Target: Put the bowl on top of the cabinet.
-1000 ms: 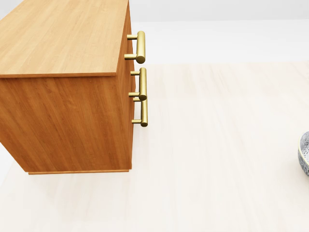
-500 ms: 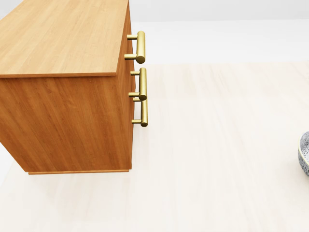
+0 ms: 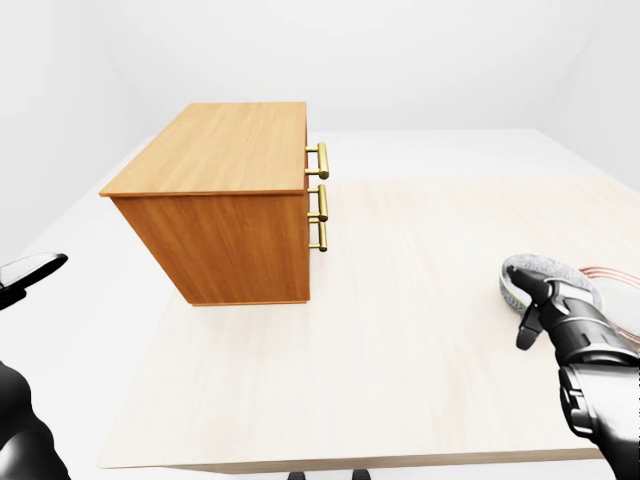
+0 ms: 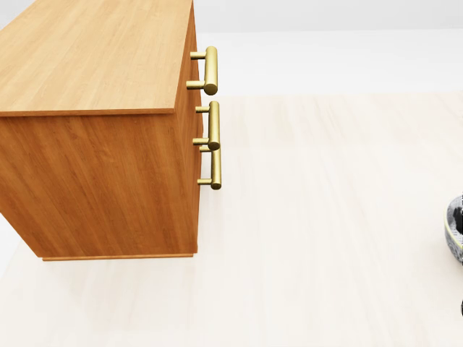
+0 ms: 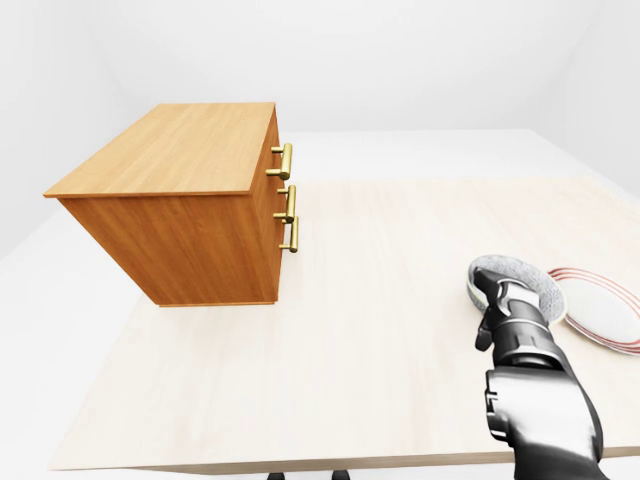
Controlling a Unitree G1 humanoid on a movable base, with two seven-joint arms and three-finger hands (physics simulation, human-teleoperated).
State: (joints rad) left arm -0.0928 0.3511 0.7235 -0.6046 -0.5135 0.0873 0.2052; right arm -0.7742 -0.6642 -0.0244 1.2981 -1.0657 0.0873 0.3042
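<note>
Right hand (image 5: 505,305) fingers (image 3: 527,328) are curled down over the near rim of the bowl (image 5: 508,277) — touching it or just above, can't tell which. Not closed round it; they look loosely spread. Black forearm comes up from the bottom right of the right-eye view.

Bowl sits on the desk (image 5: 380,320) at the right side of both eye views, grey patterned outside, upright. Just to its right is a flat plate (image 5: 605,310) with a red-striped rim, touching or slightly tucked under the bowl's edge. In the head view only a sliver of the bowl shows at the right edge.

Left hand (image 3: 25,275) hangs at the far left edge of the left-eye view, off the desk, well apart from everything — finger state can't be told.

Cabinet (image 3: 235,215) stands on the desk's left part, wood finish, flat top bare, three brass handles (image 3: 319,195) on the side facing right. Well apart from the bowl.
</note>
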